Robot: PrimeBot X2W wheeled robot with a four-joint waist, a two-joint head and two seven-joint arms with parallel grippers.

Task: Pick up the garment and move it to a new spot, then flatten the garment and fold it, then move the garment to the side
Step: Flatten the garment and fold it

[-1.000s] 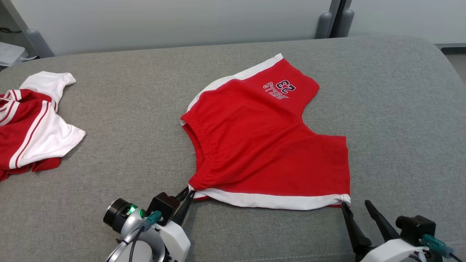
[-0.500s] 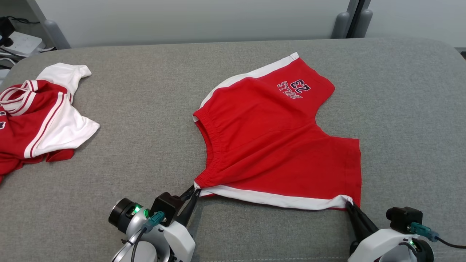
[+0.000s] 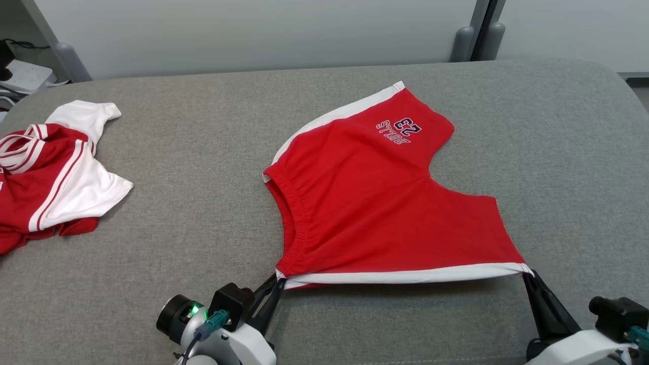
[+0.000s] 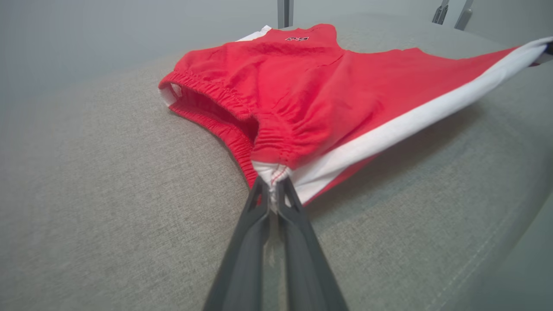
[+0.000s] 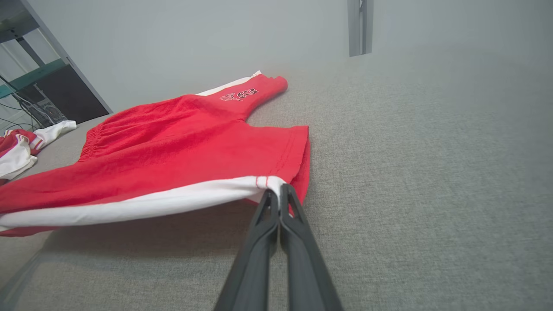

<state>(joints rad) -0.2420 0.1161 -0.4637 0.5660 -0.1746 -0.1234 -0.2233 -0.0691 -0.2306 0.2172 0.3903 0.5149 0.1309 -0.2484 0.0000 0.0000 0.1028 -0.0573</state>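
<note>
1. The red shorts [image 3: 375,203] lie in the middle of the head view on the grey padded bench [image 3: 203,152]. The waistband faces frame left, and the printed leg reaches toward the upper middle.
2. The left claw [image 3: 278,283], at the lower centre-left, is clenched on the near waistband corner. In the left wrist view the cloth is pinched between its tips [image 4: 272,192].
3. The right claw [image 3: 528,278], at the lower right, is clenched on the hem corner of the near leg. The right wrist view shows the same pinch [image 5: 279,194].
4. The white stripe [image 3: 405,276] runs almost level across the lower frame from one claw to the other. It is taut and lifted a little, with a shadow beneath it. The rest of the shorts lies up-frame of both claws.
5. The held edge is the long axis, so the coming move likely needs both arms travelling together to keep that span.
6. A second red-and-white garment [image 3: 50,177] lies at the far left, well apart.
</note>
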